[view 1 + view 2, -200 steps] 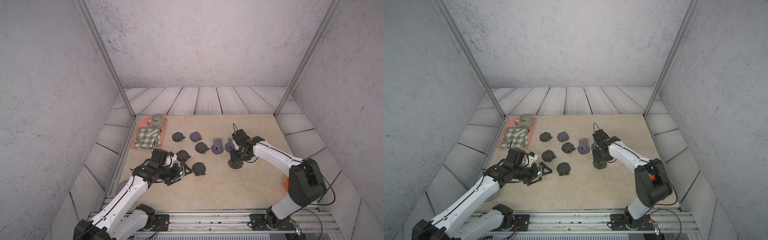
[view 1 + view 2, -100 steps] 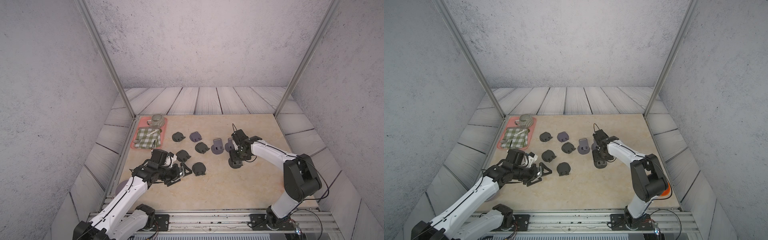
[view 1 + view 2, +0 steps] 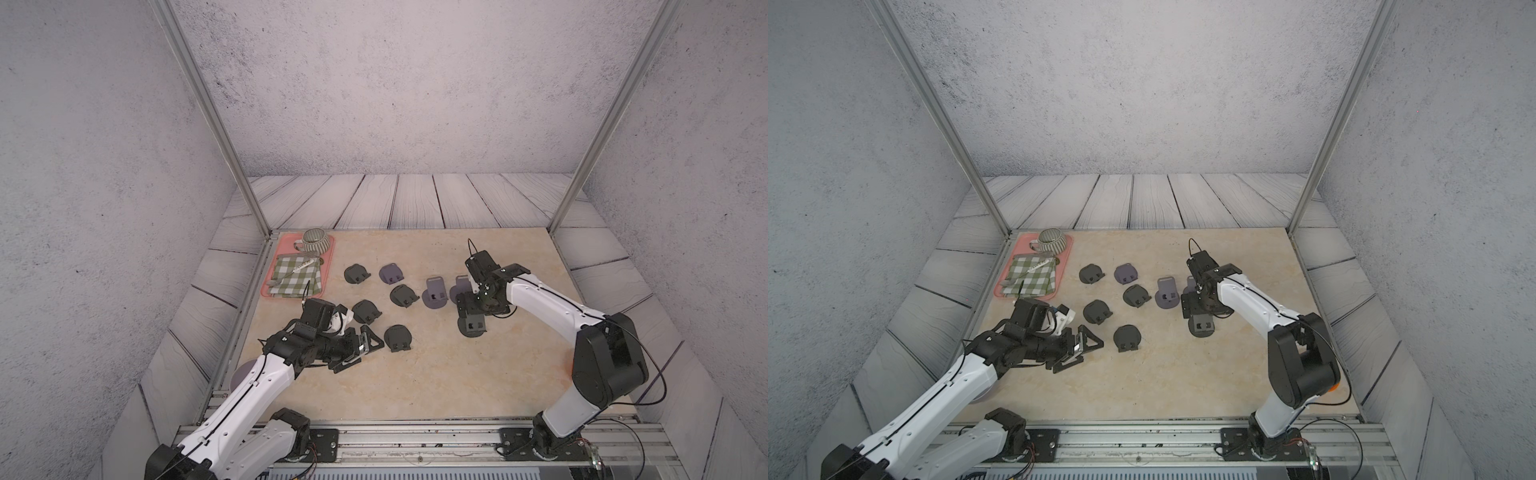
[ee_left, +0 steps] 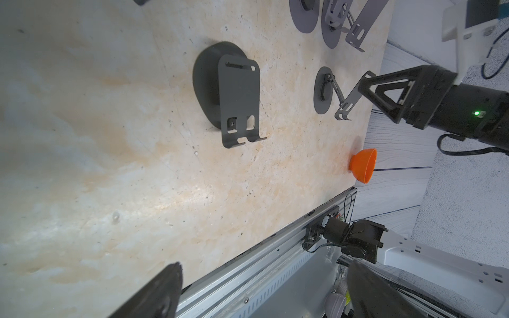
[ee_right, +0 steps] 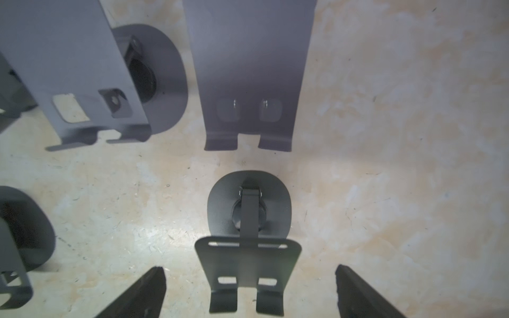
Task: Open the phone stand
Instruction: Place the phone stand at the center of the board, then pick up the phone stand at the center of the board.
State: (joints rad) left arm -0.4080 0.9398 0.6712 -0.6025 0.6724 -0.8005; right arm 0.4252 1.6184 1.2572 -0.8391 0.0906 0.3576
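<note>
Widening since a second ago, the right gripper (image 5: 249,271) is letting go of the dark phone stand (image 3: 471,327). In the right wrist view its jaws are standing well apart, one on either side of the stand's plate and touching neither edge. That stand is sitting on the table (image 3: 457,395) directly under the gripper, with its plate lifted off the round base on the hinged arm. It is just in front of two lilac-grey stands (image 3: 435,293) that are also propped open. Judging by this release, the stand is finished. The left gripper (image 3: 360,352) is held tilted above the table, jaws spread and empty, near a folded black stand (image 3: 397,337), which is probably the next one to open.
</note>
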